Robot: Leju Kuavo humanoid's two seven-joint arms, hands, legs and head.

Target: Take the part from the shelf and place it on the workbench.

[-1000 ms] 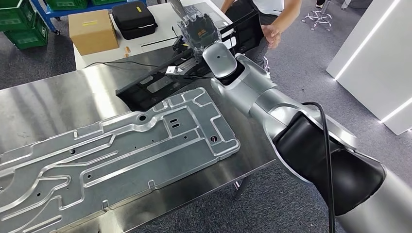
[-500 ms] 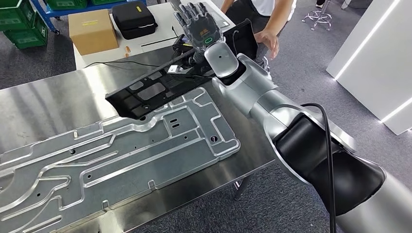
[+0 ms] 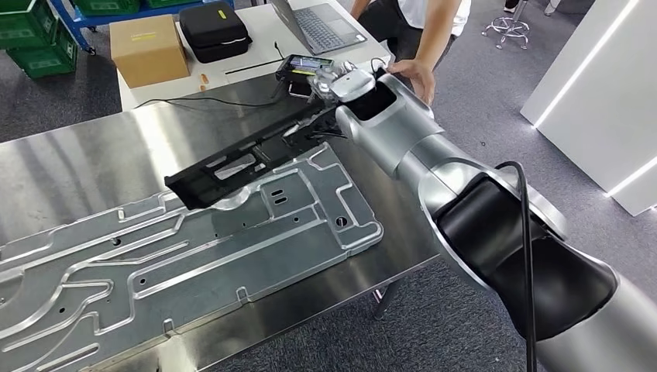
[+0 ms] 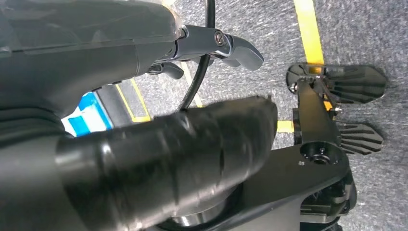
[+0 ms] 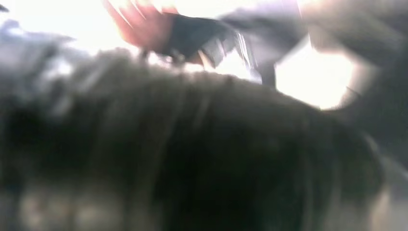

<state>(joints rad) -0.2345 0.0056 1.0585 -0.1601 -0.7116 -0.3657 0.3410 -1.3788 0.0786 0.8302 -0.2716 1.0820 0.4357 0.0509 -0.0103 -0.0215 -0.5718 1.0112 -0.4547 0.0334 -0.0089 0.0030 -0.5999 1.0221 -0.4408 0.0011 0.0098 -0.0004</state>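
The long black part (image 3: pixel 240 159) lies slanted across the steel workbench (image 3: pixel 77 155). Its near end rests on the big aluminium plate (image 3: pixel 201 248), and its far end sits at my right hand (image 3: pixel 331 79). That hand is turned down at the part's far end and seems to hold it, but the silver wrist hides the fingers. The right wrist view is a dark blur. In the left wrist view my left hand (image 4: pixel 144 144) hangs over the grey floor with a finger (image 4: pixel 235 45) stretched out and nothing in it.
A person's hand (image 3: pixel 414 77) rests at the table edge just past my right hand. Behind stand a white table with a laptop (image 3: pixel 321 23), a black case (image 3: pixel 213 31) and a cardboard box (image 3: pixel 147 48). Green crates (image 3: pixel 31 39) are at far left.
My right hand has turned from fingers-up to palm-down and dropped toward the bench. The black part came down with it, its near end now on the aluminium plate. The person's hand moved closer.
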